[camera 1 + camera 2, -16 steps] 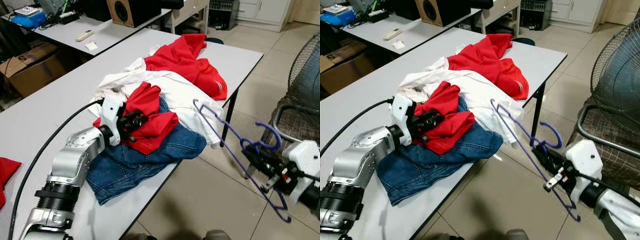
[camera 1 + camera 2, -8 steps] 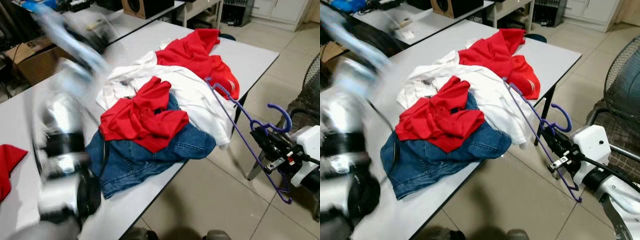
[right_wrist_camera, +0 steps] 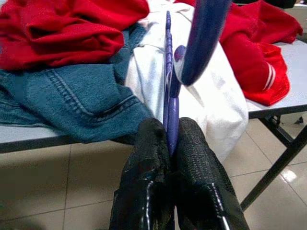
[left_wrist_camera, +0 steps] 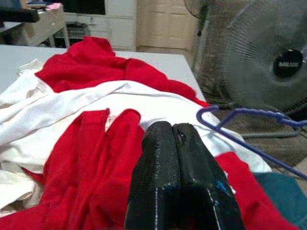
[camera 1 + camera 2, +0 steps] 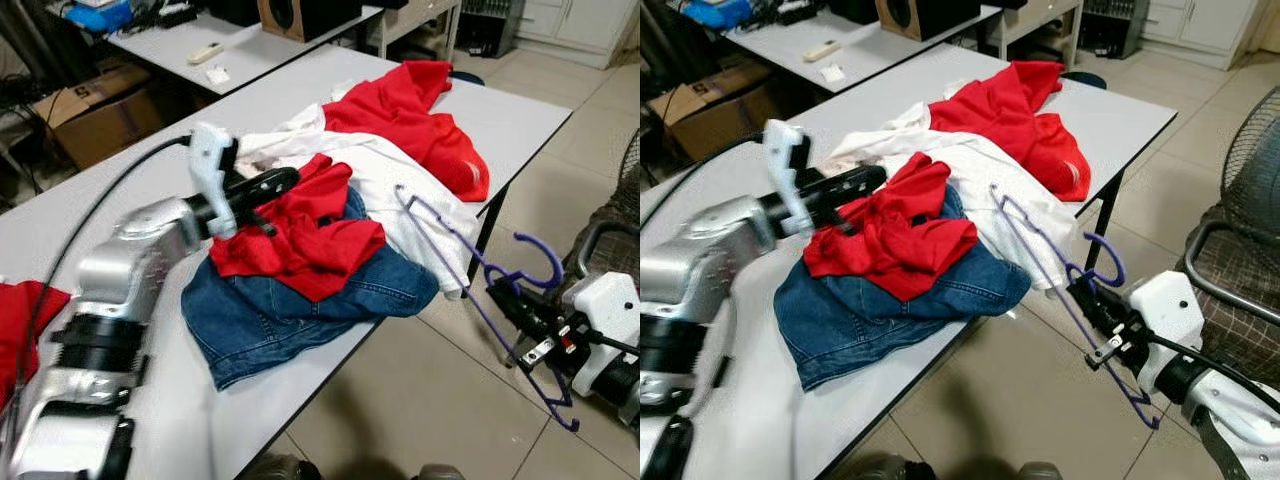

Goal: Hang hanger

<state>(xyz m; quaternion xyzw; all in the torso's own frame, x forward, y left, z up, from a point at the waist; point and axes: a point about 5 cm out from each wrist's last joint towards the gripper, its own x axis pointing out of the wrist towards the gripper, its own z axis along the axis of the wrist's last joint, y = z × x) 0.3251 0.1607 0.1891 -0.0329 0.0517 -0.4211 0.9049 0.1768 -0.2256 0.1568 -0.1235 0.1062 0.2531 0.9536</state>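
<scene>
A purple wire hanger [image 3: 204,43] hangs in the air off the table's right edge, with my right gripper [image 5: 505,300] shut on its shoulder just below the hook. Its far corner reaches over the white garment [image 5: 400,180] at the table's edge. My left gripper [image 5: 285,180] is shut with nothing in it and hovers just over a crumpled red garment [image 5: 300,240]. That garment lies on blue jeans [image 5: 290,310] on the grey table [image 5: 520,100]. A second red garment [image 5: 420,110] lies farther back on the pile.
A standing fan [image 5: 1255,150] and a chair [image 5: 1230,270] stand close behind my right arm. A second table with a remote [image 5: 205,52] and a cardboard box [image 5: 95,105] are at the back left. A red cloth [image 5: 25,310] lies at the left.
My left arm swung up in a blur half a second ago and now reaches back over the red garment. The right gripper keeps the hanger in about the same place. The camera shifted slightly.
</scene>
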